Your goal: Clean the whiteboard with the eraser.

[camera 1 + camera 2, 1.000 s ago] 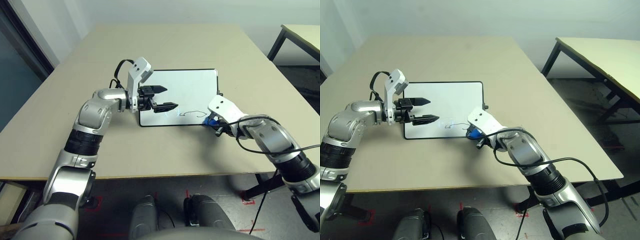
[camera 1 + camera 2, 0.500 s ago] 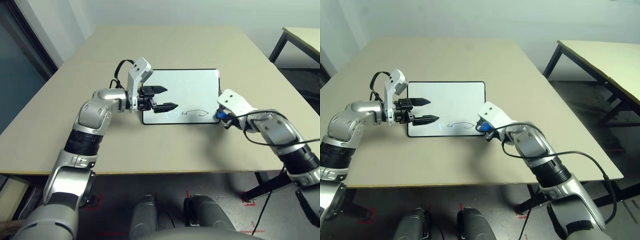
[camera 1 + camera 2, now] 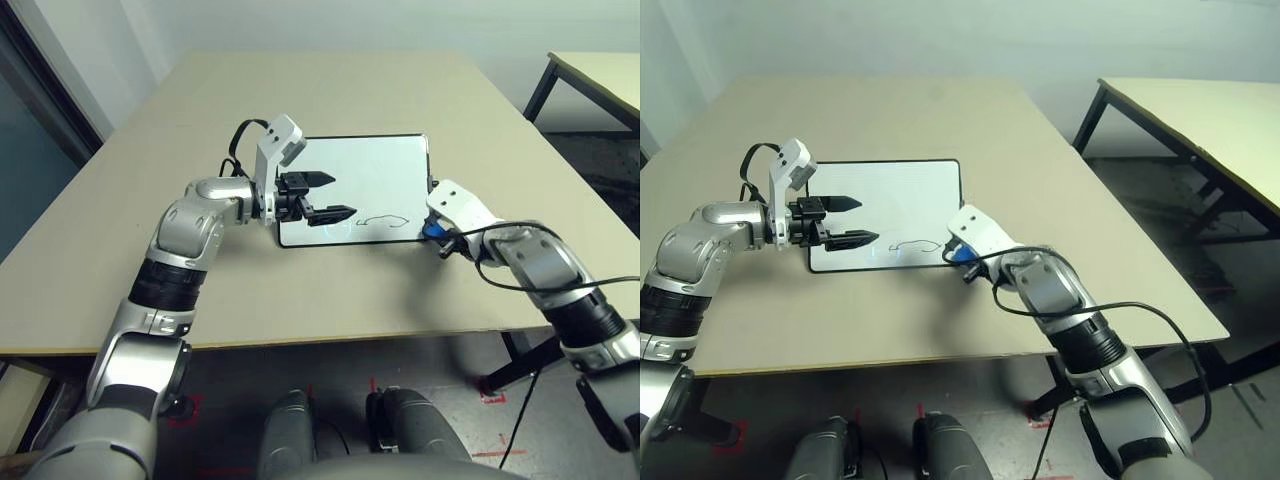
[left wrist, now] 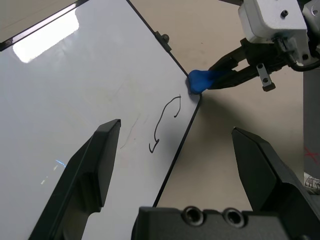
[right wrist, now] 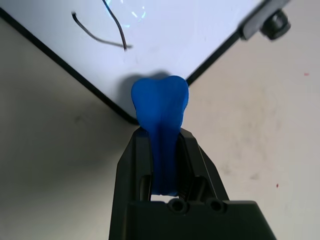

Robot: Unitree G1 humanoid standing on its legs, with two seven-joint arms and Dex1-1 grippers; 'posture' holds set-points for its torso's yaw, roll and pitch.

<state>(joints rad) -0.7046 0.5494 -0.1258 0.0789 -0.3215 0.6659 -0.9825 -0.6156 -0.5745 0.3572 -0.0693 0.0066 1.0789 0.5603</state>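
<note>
Right hand [image 3: 968, 262], with blue eraser [image 5: 160, 115]: position changed relative to the whiteboard [image 3: 370, 180]; now farther toward the robot's right and slightly farther from the robot, with the eraser at the board's near right corner. Black scribble [image 4: 162, 120]: right end, earlier beside and partly behind the eraser, now separated from it by bare white surface.

Scanning for words and numbers, and finding none to read!
Going in close on the whiteboard [image 4: 75, 90] now: spotting a thin, dark, curving scribble [image 4: 159, 122] near the edge, but impossible to make out as any letter, number or sign.
</note>
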